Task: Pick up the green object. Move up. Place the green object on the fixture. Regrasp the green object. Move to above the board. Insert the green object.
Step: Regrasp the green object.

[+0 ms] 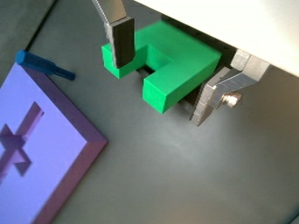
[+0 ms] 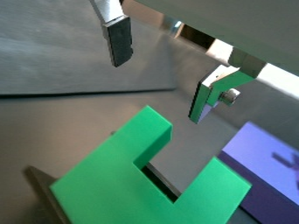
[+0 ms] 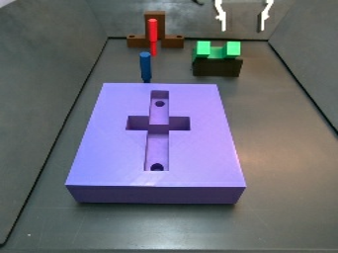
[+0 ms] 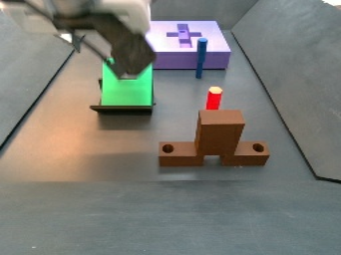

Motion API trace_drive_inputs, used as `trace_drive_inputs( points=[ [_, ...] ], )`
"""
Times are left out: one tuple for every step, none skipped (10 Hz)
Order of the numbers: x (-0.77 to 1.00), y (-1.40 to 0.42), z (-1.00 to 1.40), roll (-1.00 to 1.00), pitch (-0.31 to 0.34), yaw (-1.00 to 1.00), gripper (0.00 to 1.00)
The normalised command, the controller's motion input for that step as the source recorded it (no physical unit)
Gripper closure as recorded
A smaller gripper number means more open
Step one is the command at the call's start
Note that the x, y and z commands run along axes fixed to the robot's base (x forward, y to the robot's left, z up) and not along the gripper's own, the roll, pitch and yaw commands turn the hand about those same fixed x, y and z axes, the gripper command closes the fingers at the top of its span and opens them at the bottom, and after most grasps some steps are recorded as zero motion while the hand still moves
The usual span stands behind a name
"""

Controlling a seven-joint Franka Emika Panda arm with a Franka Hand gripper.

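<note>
The green object [image 3: 218, 47] is a bright U-shaped block resting on the dark fixture [image 3: 218, 67] at the back right of the floor. It also shows in a side view as the green object [image 4: 130, 85] on the fixture [image 4: 123, 107]. My gripper [image 3: 244, 20] hangs open above it, clear of the block. In both wrist views the silver fingers [image 1: 121, 44] stand apart over the green object [image 1: 170, 66], with nothing between them at the gripper [image 2: 156, 90]. The green object [image 2: 128, 175] lies below the fingertips. The purple board [image 3: 165, 138] with its cross slot lies in the middle.
A blue peg [image 3: 144, 65] stands just behind the board. A red peg [image 3: 153, 32] stands in front of a brown base [image 3: 137, 42] at the back. The same base [image 4: 213, 139] and red peg [image 4: 213, 97] show near the front in a side view. Dark walls ring the floor.
</note>
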Motion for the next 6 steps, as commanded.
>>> trace_drive_inputs(
  points=[
    [0.13,0.00,0.26,1.00,0.249,0.39,0.00],
    [0.15,0.00,0.23,1.00,0.206,0.35,0.00],
    [0.12,0.00,0.15,1.00,0.197,0.35,0.00],
    [0.14,0.00,0.18,1.00,0.183,0.35,0.00],
    [0.14,0.00,0.16,1.00,0.200,0.37,0.00],
    [0.14,0.00,0.18,1.00,0.194,0.43,0.00]
  ],
)
